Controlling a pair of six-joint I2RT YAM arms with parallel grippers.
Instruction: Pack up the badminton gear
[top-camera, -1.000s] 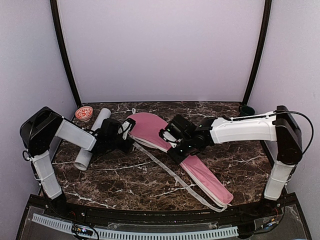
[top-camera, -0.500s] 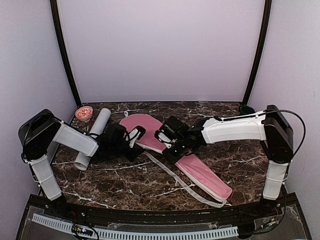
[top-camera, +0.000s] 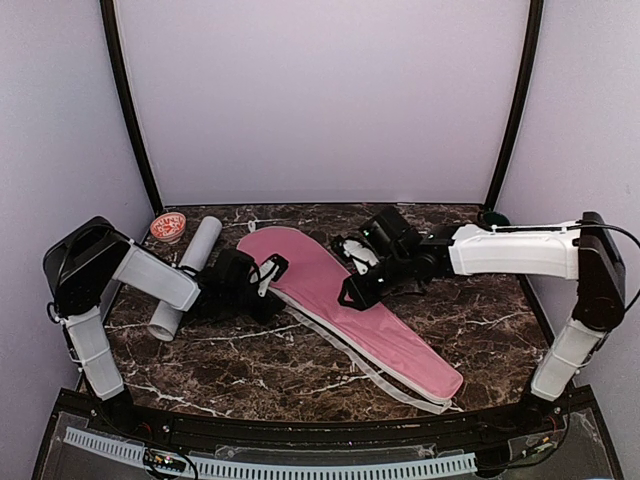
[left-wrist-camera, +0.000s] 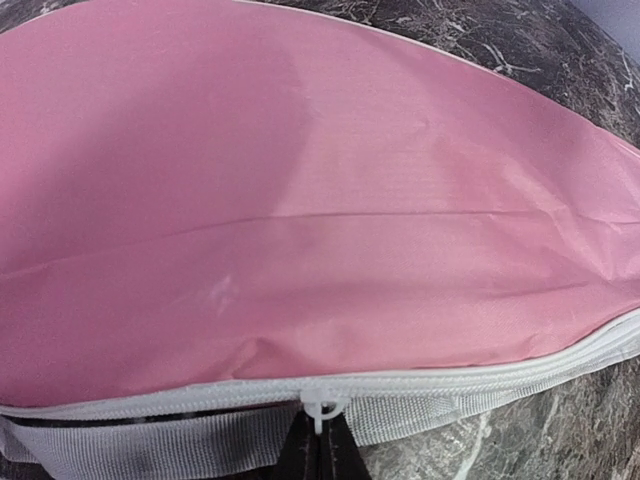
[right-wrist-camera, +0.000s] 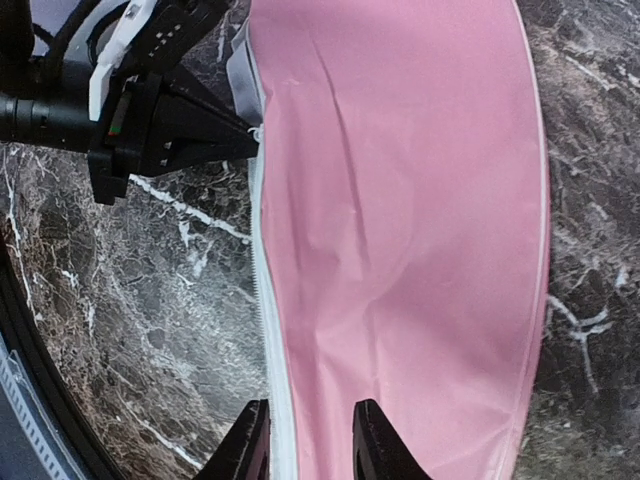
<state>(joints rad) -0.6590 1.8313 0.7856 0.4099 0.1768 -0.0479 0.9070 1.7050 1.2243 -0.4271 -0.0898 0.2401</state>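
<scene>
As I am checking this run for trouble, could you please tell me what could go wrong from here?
The left jaws are shut on only the small zipper tab of the pink cover, so it could slip out. The right jaws are open over the cover, gripping nothing, so a pull might drag the cover. The grey strap beside the zipper could snag.

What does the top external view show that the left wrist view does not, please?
Only top external: the tube, the round cap, the right tool and the whole cover. Only left wrist: the zip pull close up, pinched by the left tool. Both: pink cover fabric on the marble table.
</scene>
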